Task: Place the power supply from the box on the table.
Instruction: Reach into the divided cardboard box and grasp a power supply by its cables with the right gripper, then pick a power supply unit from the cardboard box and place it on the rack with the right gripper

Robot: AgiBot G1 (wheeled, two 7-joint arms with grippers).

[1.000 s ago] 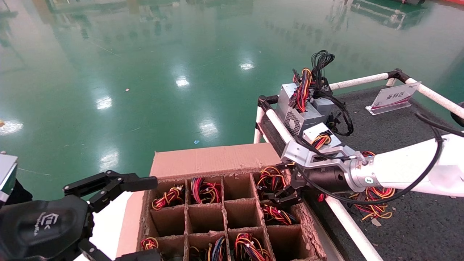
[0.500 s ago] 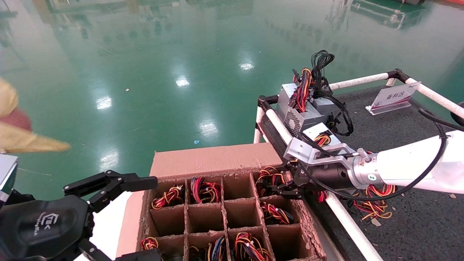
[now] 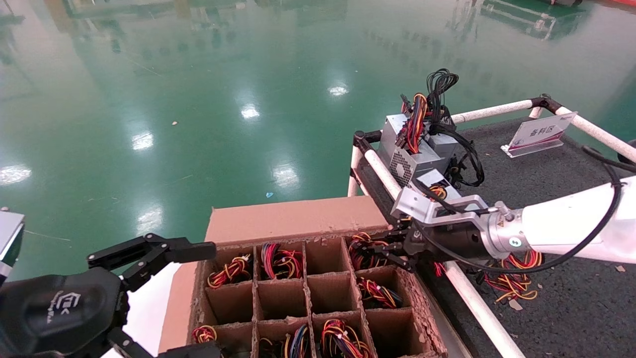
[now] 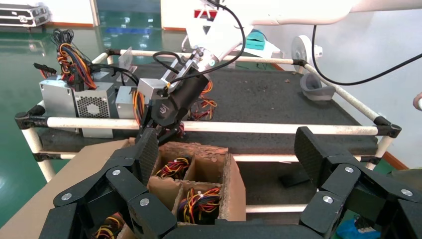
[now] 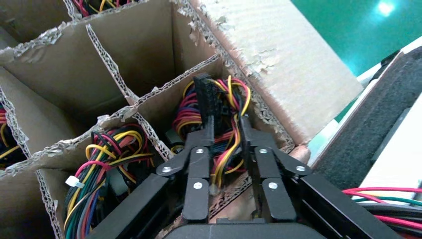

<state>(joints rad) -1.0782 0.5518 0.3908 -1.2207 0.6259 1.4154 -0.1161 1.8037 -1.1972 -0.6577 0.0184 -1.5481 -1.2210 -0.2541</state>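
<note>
On the right of my head view is the table (image 3: 556, 164), dark grey and rough, with white pipe rails. Grey metal boxes with wires (image 3: 415, 149) sit at its upper left corner. A small sign (image 3: 539, 134) stands farther right. Loose colored wires (image 3: 514, 281) lie lower down.

The tilted sign (image 3: 538, 134) on the table (image 3: 571, 308) bears the characters 备料区.

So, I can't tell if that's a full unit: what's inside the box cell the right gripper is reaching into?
The right gripper is closed on a loop of red, yellow and orange wires in the box's corner cell. The power supply's metal body underneath is hidden.
</note>
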